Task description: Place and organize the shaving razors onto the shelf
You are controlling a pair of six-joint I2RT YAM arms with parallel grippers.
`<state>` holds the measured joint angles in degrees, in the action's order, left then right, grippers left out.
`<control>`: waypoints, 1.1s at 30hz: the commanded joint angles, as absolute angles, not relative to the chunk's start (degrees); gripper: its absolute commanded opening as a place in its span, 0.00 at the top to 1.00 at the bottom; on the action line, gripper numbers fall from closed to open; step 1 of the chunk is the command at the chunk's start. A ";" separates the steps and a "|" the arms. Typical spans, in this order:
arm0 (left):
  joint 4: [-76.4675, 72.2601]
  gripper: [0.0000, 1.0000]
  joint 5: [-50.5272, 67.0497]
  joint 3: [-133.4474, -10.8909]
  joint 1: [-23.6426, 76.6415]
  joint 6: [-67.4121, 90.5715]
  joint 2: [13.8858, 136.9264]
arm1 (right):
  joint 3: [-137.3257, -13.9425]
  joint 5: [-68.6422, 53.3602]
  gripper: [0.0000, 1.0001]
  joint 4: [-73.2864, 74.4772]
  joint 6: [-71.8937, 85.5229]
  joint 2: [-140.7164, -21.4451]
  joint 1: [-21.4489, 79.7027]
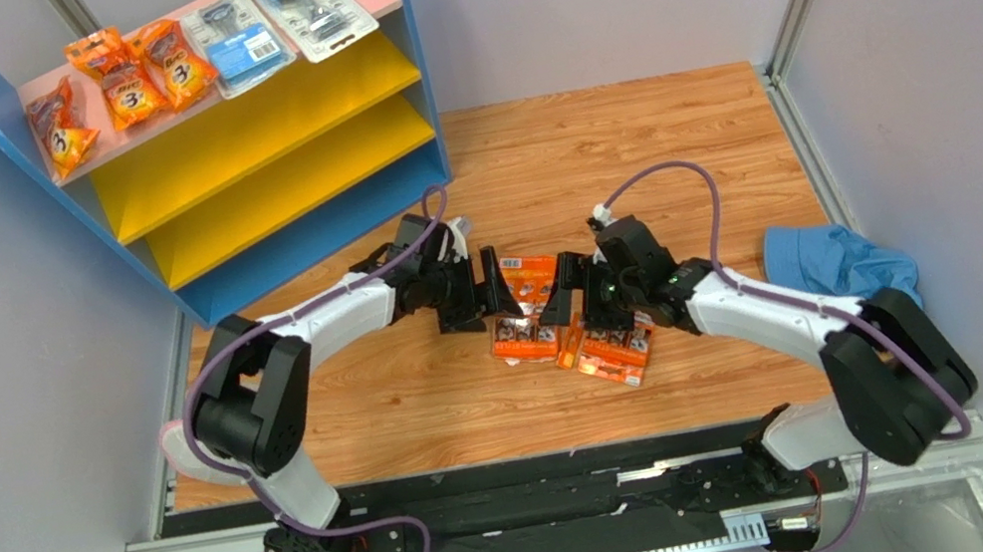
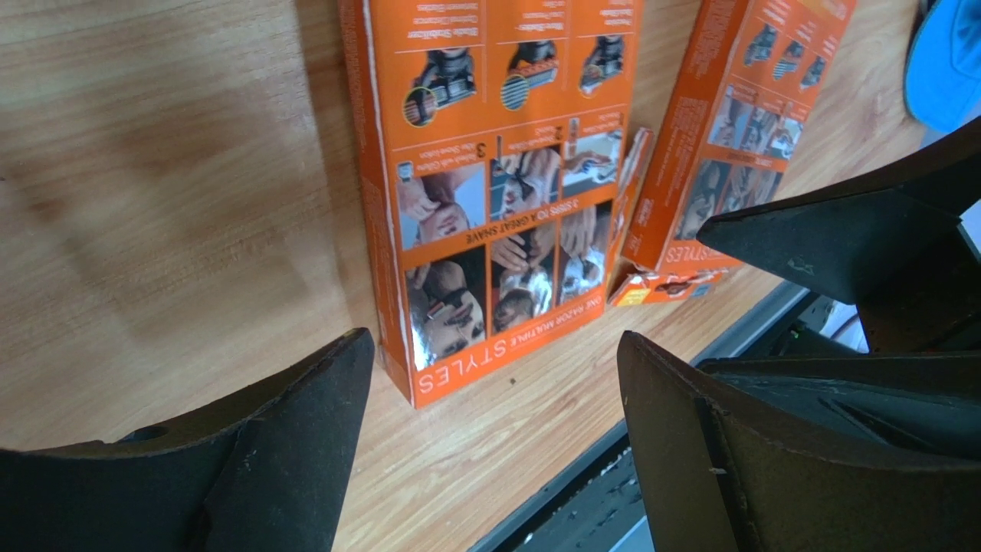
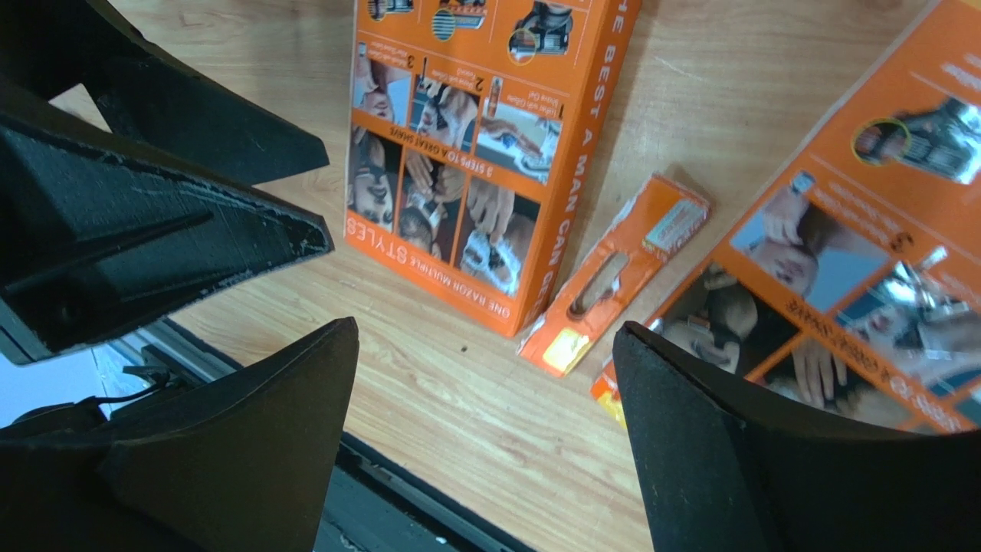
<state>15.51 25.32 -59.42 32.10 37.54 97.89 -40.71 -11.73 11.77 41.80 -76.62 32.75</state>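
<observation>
Two wide orange razor cards lie on the wooden table, one (image 1: 527, 312) between my grippers and one (image 1: 616, 345) under the right one. My left gripper (image 1: 478, 294) is open and empty just left of the first card (image 2: 507, 184). My right gripper (image 1: 568, 296) is open and empty, low over the cards. In the right wrist view (image 3: 484, 328) its fingers frame bare wood, a narrow orange pack (image 3: 616, 276) and the second card (image 3: 852, 253). The shelf (image 1: 271, 110) stands at the back left. Its pink top holds three orange bags (image 1: 121, 76) and two blister packs (image 1: 236, 40).
A blue cloth (image 1: 837, 261) lies at the table's right edge, behind the right arm. The two yellow shelf boards hold nothing. The black rail (image 1: 548, 471) runs along the near edge, close below both grippers. Grey walls close in the left and right sides.
</observation>
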 commanded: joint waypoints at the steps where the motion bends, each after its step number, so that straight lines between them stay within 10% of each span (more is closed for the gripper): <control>1: 9.32 0.14 25.75 -58.27 32.34 40.34 100.71 | -45.51 -14.67 0.16 6.16 38.76 -82.42 31.38; 33: -27.68 0.16 25.66 -41.66 28.12 62.22 110.56 | -36.04 -32.86 0.29 -37.52 55.10 -103.45 28.39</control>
<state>-25.12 27.90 -44.60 25.85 60.47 105.06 -38.70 -24.01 -29.52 50.17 -100.86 25.93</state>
